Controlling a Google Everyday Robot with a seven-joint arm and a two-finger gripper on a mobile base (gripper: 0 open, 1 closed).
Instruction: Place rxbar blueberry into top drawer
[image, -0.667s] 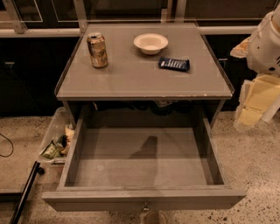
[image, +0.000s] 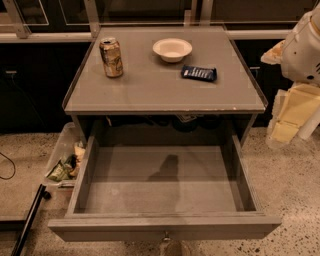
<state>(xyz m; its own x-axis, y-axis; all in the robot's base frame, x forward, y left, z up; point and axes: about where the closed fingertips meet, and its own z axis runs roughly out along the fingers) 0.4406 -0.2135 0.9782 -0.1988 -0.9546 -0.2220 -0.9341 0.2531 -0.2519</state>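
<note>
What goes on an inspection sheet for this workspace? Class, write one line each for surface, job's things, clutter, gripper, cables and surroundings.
Surface: grey tabletop, three things on it.
Job's things: rxbar blueberry lies flat on the tabletop, right of the middle; top drawer is pulled open below, its bottom bare.
Clutter: tan can upright at the left; white bowl at the back, apart from the bar.
Gripper: gripper at the right edge, beside the table, away from the bar.
Cables: dark cable on the floor, far left.
Surroundings: speckled floor; clear bin of wrappers left of the drawer; black pole lower left.

Dim warm light, shadow on top drawer (image: 125, 227) floor, end effector (image: 289, 117) bright at right edge
</note>
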